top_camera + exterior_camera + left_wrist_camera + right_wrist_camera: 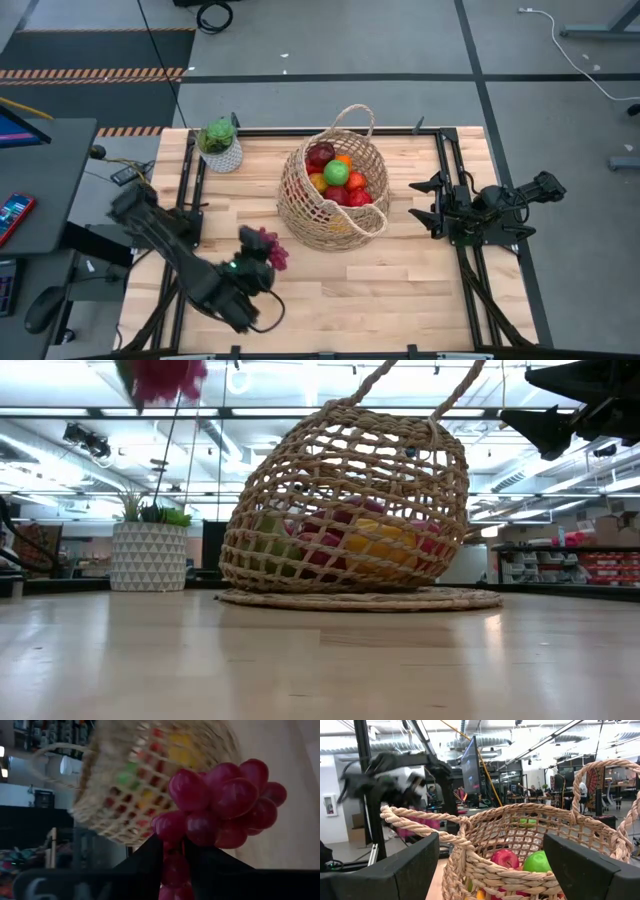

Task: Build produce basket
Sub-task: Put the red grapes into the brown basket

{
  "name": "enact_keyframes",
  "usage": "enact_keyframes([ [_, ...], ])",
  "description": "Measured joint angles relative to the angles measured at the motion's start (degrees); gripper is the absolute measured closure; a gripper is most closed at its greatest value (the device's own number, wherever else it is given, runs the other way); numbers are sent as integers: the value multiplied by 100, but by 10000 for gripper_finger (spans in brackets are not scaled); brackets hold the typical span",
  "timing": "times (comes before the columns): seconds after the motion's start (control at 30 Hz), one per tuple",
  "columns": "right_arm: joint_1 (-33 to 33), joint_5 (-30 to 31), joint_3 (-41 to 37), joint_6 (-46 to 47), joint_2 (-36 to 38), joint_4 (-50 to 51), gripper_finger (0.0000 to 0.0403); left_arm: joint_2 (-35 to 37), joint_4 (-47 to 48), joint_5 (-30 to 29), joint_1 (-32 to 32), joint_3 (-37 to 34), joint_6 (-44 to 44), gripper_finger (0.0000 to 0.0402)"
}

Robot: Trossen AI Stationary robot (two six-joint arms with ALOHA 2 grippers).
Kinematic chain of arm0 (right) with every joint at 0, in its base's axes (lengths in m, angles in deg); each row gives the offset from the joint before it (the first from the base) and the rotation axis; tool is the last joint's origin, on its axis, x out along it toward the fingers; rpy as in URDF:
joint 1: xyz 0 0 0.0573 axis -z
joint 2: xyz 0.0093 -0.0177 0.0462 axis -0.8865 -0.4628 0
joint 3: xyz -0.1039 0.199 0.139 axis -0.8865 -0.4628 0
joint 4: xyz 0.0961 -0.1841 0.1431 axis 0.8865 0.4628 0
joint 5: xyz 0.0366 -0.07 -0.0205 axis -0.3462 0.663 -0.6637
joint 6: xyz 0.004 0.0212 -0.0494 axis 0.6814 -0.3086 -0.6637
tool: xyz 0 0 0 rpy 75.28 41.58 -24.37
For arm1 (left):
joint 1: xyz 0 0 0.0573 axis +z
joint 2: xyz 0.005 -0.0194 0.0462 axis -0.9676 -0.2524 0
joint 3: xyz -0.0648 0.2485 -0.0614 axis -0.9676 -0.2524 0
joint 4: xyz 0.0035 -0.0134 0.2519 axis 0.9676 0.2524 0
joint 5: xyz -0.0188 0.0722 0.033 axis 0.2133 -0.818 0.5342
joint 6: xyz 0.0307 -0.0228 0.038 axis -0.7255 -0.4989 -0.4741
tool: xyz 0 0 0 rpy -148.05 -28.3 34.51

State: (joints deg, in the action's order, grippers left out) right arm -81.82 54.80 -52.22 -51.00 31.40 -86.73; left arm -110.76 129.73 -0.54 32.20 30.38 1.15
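Left gripper (172, 852): jaws closed on the stem end of the purple grape bunch (268, 246), with the grapes bulging out beyond the fingertips. The bunch is held clear of the tabletop (400, 280); in the low view it hangs at the top of the picture, well above the wood. It sits on the left half of the tabletop, nearer the front edge than the back, just beside the basket (305, 215) on the basket's left-front side, not touching it.

Right gripper (425, 200): jaws spread wide, holding nothing. It hovers near the right edge of the tabletop, pointed at the basket and close to its right wall.

Basket: stands at the middle of the tabletop, toward the back edge, leaning over, with one loop handle raised at its back. Contents seen from above: a dark red apple (320, 155), a green apple (336, 172), an orange (356, 181), further red pieces and a yellow piece lower down.

White plant pot (222, 150): upright near the back-left corner, well apart from the basket.
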Motion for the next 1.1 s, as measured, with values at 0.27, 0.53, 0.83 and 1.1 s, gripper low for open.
enact_keyframes([
  [0.27, 0, -1, 0, 2, 0, 0, 43, 1410, -628, -268, 0, 2, -31, 322],
  [0.53, 0, 0, 1, 2, -1, 0, 43, 2324, -1508, -338, 0, 2, 55, 322],
  [0.83, 0, 0, 1, 2, -1, 0, 43, 2617, -2263, -344, 59, 2, 823, 322],
  [1.1, -1, 0, 0, 1, 0, 0, 43, 2607, -2291, -267, 369, 2, 1555, 322],
])
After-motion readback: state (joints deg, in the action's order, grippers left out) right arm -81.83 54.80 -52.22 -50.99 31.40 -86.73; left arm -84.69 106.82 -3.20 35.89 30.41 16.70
